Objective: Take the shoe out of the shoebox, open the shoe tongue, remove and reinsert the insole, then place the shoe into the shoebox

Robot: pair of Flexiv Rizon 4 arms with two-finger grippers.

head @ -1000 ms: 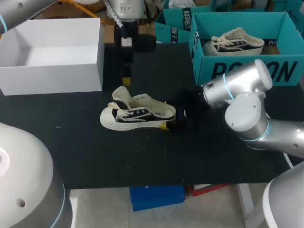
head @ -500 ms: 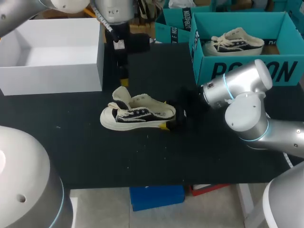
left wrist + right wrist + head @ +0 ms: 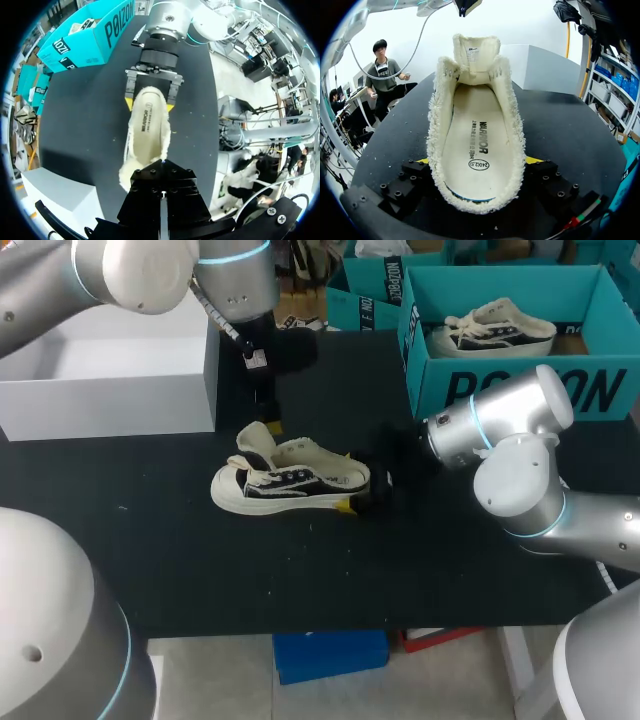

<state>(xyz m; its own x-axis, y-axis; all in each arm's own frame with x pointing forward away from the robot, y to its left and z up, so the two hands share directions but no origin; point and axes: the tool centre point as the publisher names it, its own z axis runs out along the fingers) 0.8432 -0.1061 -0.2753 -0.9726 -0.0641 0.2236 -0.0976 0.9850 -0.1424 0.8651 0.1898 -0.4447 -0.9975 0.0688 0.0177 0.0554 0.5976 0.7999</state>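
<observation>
Your right claw [image 3: 149, 105] grips the shoe [image 3: 290, 480] by the heel, with the toe pointing toward the table's [image 3: 450, 570] left edge. Your left claw [image 3: 270, 420] hangs just over the raised tongue [image 3: 254, 440]; it's closed.

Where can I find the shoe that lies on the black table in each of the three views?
Head view: the shoe lies on the table, left of centre.
Left wrist view: ahead of the left gripper, heel in the right gripper.
Right wrist view: between the right gripper's fingers.
Shared landmark: the white box.
</observation>
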